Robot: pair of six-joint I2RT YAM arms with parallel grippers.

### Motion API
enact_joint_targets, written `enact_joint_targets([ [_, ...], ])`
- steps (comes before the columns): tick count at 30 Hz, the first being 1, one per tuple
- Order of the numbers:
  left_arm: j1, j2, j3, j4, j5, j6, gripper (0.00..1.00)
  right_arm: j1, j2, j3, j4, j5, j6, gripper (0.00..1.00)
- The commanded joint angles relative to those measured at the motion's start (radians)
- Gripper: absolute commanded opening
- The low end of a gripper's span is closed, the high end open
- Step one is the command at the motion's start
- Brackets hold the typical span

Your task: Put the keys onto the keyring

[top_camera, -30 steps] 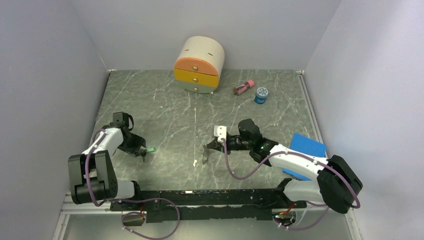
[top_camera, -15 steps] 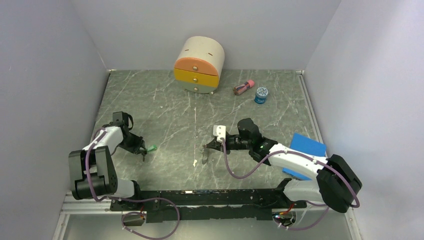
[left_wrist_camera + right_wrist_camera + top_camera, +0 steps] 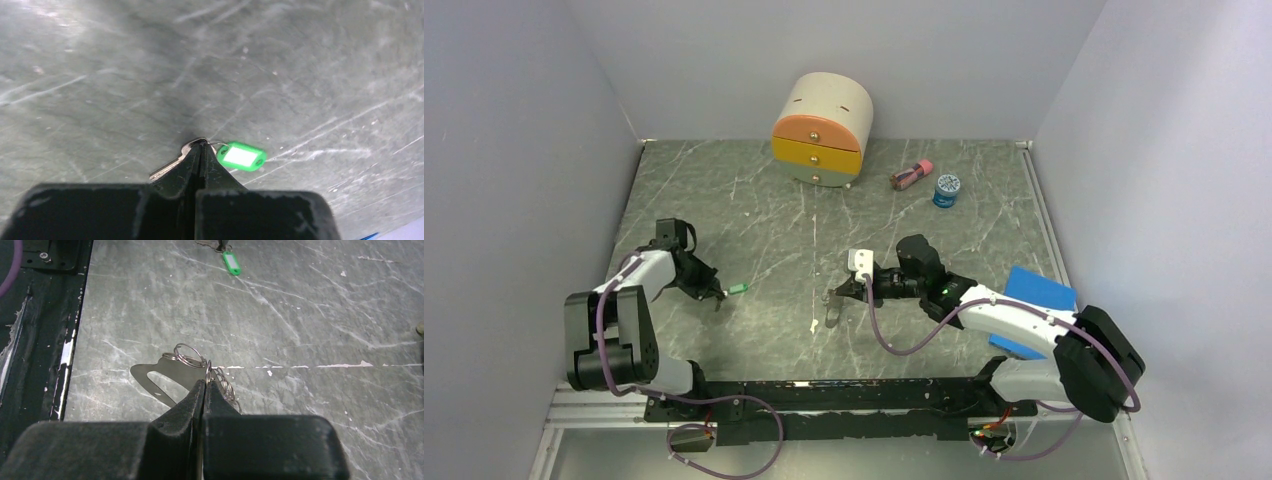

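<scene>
Item 1, key (image 3: 172,166): pinched at its head in my left gripper (image 3: 200,152), jaws fully closed. Silvery blade slants off to one side; a glossy green plastic tag (image 3: 241,156) hangs on a fine wire loop on the other.

Item 2, keyring (image 3: 189,355): thin linked steel rings, clamped in my right gripper (image 3: 204,387), jaws closed, just above the table (image 3: 764,215), grey marbled and scuffed.

Relation: from overhead, the key lies well apart, to the ring's left; I judge the arms must converge.
</scene>
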Motion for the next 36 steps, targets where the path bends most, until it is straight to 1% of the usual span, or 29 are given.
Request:
enact_joint_targets([
  [1, -0.100, 0.001, 0.000, 0.048, -0.035, 0.074, 0.03, 0.002, 0.006, 0.041, 0.016, -0.025, -0.009, 0.00],
  [5, -0.230, 0.047, 0.040, 0.040, -0.096, 0.085, 0.03, 0.002, 0.001, 0.045, 0.007, -0.026, -0.012, 0.00],
  [10, -0.364, 0.101, 0.071, 0.071, -0.097, 0.082, 0.03, 0.002, -0.011, 0.044, -0.004, -0.017, -0.015, 0.00],
  [13, -0.441, 0.100, 0.082, 0.097, -0.097, 0.098, 0.03, 0.002, -0.021, 0.035, -0.001, -0.013, -0.013, 0.00],
  [16, -0.495, 0.062, 0.089, 0.111, -0.097, 0.118, 0.03, 0.002, -0.027, 0.031, 0.000, -0.011, -0.012, 0.00],
  [20, -0.502, -0.024, 0.096, 0.067, -0.182, 0.068, 0.03, 0.001, -0.027, 0.029, 0.004, -0.010, -0.009, 0.00],
  [21, -0.502, -0.042, 0.102, 0.059, -0.192, 0.063, 0.05, 0.002, -0.027, 0.028, 0.004, -0.012, -0.008, 0.00],
  [24, -0.502, -0.061, 0.119, 0.041, -0.193, 0.048, 0.16, 0.003, -0.023, 0.028, 0.006, -0.016, -0.007, 0.00],
  [26, -0.502, -0.047, 0.136, 0.027, -0.180, 0.040, 0.27, 0.003, -0.021, 0.030, 0.004, -0.015, -0.008, 0.00],
  [32, -0.512, 0.069, 0.200, -0.034, -0.177, 0.023, 0.35, 0.002, -0.023, 0.028, 0.004, -0.011, -0.010, 0.00],
  [36, -0.538, 0.123, 0.251, -0.085, -0.216, 0.021, 0.35, 0.002, -0.032, 0.018, 0.005, -0.004, -0.009, 0.00],
])
